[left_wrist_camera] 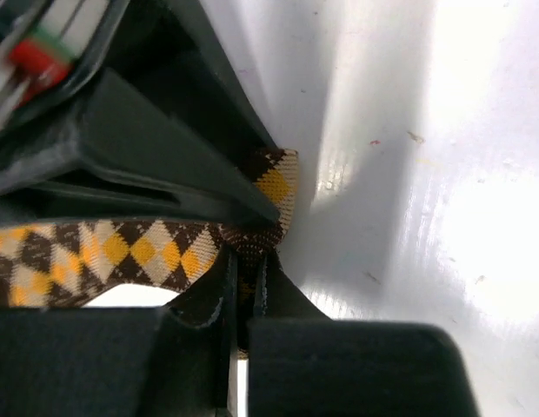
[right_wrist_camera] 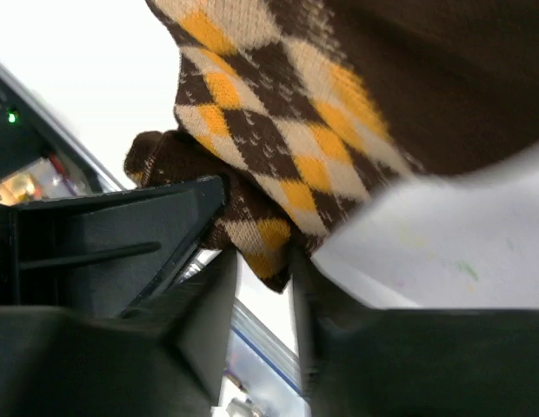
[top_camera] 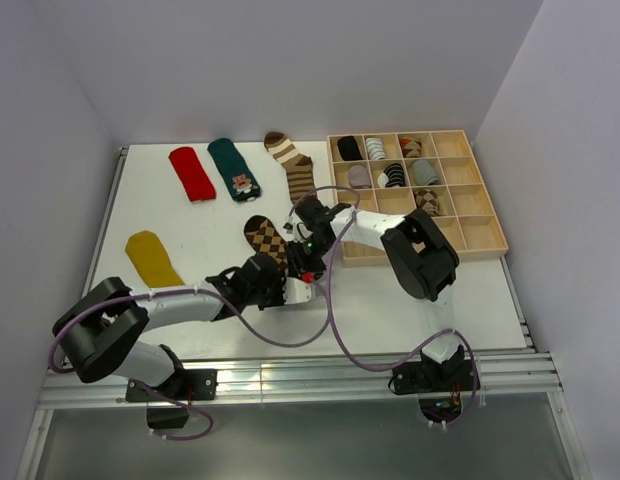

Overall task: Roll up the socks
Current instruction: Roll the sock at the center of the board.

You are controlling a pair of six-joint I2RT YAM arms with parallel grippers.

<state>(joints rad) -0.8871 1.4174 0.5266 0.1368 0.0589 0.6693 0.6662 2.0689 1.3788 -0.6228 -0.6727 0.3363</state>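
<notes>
Two grips matter: your left pincer pinches the argyle sock by its folded end, your right pincer stands slightly spread at its edge, so roll tight, no slack.

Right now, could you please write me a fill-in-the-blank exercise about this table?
The sock in the left gripper has an ___ pattern. The wooden tray stands on the ___ side of the table. The red sock lies to the ___ of the teal sock. Missing words: argyle, right, left.
</notes>
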